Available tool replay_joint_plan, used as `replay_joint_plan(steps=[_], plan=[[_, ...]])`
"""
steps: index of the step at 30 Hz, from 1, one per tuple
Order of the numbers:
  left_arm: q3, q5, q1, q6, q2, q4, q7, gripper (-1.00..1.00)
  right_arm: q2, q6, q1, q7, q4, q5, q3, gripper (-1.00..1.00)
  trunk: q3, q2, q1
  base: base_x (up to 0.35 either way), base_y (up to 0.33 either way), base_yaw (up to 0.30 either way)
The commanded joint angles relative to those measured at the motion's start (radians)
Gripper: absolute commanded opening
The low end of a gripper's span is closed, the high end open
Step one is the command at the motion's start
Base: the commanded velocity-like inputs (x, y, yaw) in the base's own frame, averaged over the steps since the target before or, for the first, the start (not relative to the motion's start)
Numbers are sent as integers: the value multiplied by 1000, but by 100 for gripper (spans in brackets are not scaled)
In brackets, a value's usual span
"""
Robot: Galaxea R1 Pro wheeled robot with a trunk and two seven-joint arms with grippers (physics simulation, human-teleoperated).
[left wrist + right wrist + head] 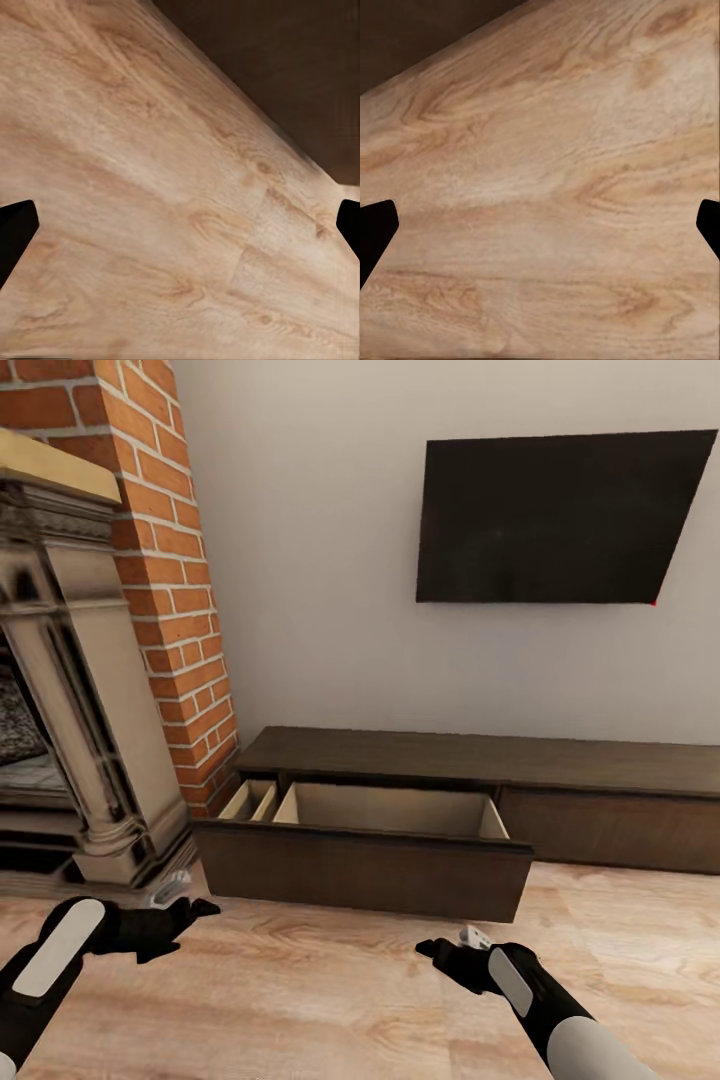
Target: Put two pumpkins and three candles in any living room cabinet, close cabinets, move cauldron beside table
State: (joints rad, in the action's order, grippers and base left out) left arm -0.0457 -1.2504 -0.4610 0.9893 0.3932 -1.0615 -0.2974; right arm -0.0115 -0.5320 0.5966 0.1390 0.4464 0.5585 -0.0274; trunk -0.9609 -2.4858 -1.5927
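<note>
Nearest, the black left gripper (190,912) and the black right gripper (440,950) hang low over the pale wood-plank floor (330,1000). In both wrist views the fingers stand wide apart with nothing between them, so both hands are empty. Past them, at about twelve o'clock, sits the long, low dark-brown wooden cabinet (450,755), running from about eleven o'clock to past one o'clock. Its wide drawer with pale beige insides (385,810) is pulled out. The left gripper looks a bit nearer to it.
</note>
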Motion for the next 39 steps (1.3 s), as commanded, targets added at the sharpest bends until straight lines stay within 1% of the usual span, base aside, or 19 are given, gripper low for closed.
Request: replay_joint_plan(steps=[1,5,9,15,18,22,28,34,39], plan=[[-1,-11,-1,0,1,1,-10,100,0,-4,0,-3,1,2,-4,100,-2,0,0,0,157,275],[4,-10,-1,0,4,3,-8,100,1,-3,0,-84,1,3,-5,100,-5,0,0,0,241,272],[7,-10,0,0,4,6,-7,100,9,-2,0,-121,3,3,-7,100,-9,0,0,0,270,270],[18,-10,-1,0,4,10,-6,100,15,6,0,-134,2,3,-93,100,-14,0,0,0,236,267],[19,-10,-1,0,4,10,-5,100,15,6,0,-134,1,3,-116,100,-17,0,0,0,162,266],[21,-10,0,0,5,12,-5,100,16,7,0,-134,1,3,-124,100,-20,0,0,0,146,261],[48,-9,1,0,6,12,-5,100,16,6,0,-134,2,3,-126,100,-26,0,0,0,143,243],[57,-10,2,2,6,12,-5,100,16,6,0,-134,3,3,-125,100,-33,0,0,0,205,227],[92,-11,4,3,7,15,-5,100,15,7,0,-131,3,3,-125,100,-39,0,0,0,156,210]])
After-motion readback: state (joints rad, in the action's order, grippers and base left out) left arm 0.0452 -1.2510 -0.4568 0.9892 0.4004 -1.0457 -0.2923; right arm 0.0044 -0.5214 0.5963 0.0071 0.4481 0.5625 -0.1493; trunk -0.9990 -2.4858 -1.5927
